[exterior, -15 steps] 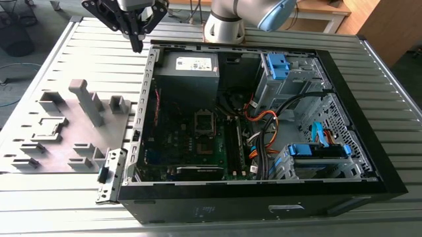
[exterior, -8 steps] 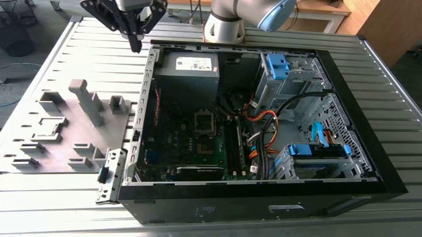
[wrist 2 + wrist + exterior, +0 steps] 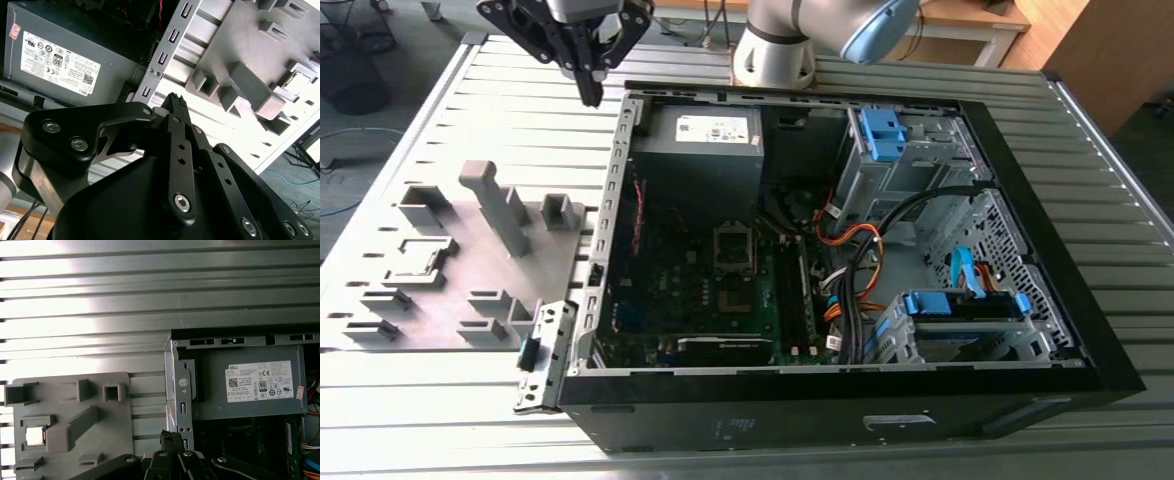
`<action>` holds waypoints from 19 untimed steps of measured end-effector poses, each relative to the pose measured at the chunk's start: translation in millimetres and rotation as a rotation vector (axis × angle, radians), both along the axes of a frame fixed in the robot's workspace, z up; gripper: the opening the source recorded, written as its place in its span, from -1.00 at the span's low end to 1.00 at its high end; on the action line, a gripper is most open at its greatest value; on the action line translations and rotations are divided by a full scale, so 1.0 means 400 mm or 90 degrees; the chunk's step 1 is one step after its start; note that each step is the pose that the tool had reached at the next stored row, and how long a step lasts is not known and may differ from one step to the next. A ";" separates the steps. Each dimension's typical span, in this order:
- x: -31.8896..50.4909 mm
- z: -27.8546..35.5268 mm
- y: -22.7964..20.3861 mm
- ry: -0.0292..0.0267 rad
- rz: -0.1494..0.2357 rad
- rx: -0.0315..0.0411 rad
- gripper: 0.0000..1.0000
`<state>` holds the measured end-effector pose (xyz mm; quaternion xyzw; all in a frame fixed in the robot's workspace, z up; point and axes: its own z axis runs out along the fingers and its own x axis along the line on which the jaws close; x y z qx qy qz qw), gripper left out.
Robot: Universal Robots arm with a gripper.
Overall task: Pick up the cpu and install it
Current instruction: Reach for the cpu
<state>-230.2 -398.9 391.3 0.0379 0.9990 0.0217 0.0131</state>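
Ribbed metal table carries everything we see. On the exterior view's left lies the grey tray, its raised blocks and pockets shaped, we judge, to keep parts from sliding. In the first wrist view the cpu sits flat in one square pocket, untouched. Further right, the gripper hangs over the table by the case's corner, well apart from the cpu, its fingers pressed together on nothing. Rightmost, the computer case lies on its side, panel off, so the motherboard socket faces upward for access from above.
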 end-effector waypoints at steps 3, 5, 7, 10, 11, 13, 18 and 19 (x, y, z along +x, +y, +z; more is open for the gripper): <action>-0.005 -0.001 0.000 0.0000 0.000 0.0000 -0.79; -0.009 -0.001 0.000 0.0000 0.000 0.0000 -0.79; -0.011 -0.002 0.000 -0.0001 0.000 0.0001 -0.79; -0.021 -0.003 0.000 0.0000 0.000 0.0000 -0.79; -0.025 -0.004 0.000 0.0000 0.000 0.0000 -0.79; -0.033 -0.005 0.000 0.0000 0.000 0.0000 -0.79; -0.053 -0.007 0.000 0.0000 0.000 0.0000 -0.79; -0.057 -0.007 0.000 0.0000 0.000 0.0000 -0.79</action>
